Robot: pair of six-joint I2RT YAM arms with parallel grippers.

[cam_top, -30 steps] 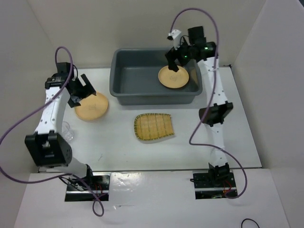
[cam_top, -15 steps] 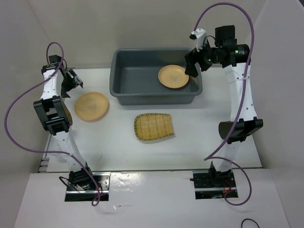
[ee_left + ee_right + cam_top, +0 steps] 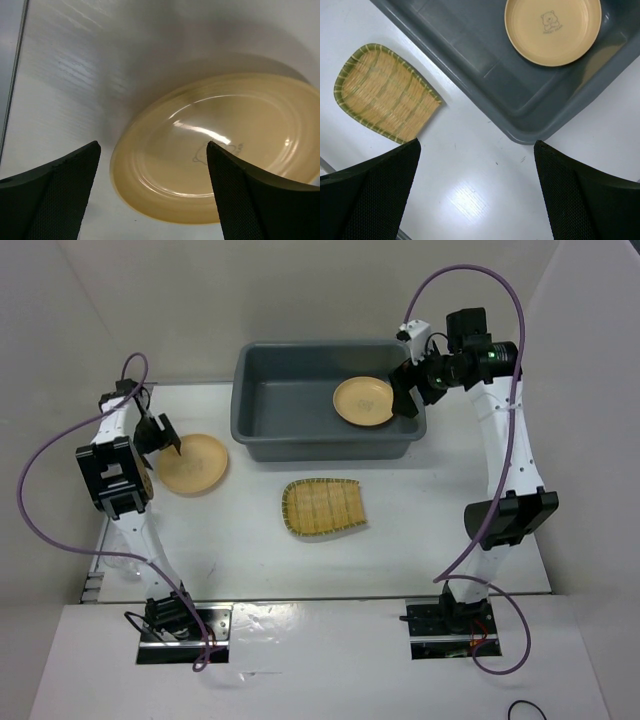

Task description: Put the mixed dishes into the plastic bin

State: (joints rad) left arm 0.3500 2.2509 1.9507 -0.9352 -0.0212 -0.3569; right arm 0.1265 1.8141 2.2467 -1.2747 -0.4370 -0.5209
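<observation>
Conceivably, the left claw (image 3: 152, 146), wide open and empty just above the plate (image 3: 215, 150) at the desk's (image 3: 230, 540) left, could skid off its shallow rim, shoving it toward the bin (image 3: 300, 448).

nothing legible; print under the bear (image 3: 549, 20) on the plate (image 3: 553, 42) is unreadable.

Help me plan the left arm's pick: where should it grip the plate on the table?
Pinch the plate by its raised rim at the left edge, nearest the left gripper. Come down from above with one finger inside the rim. The plate lies flat, face up, so only the rim gives a hold.
</observation>
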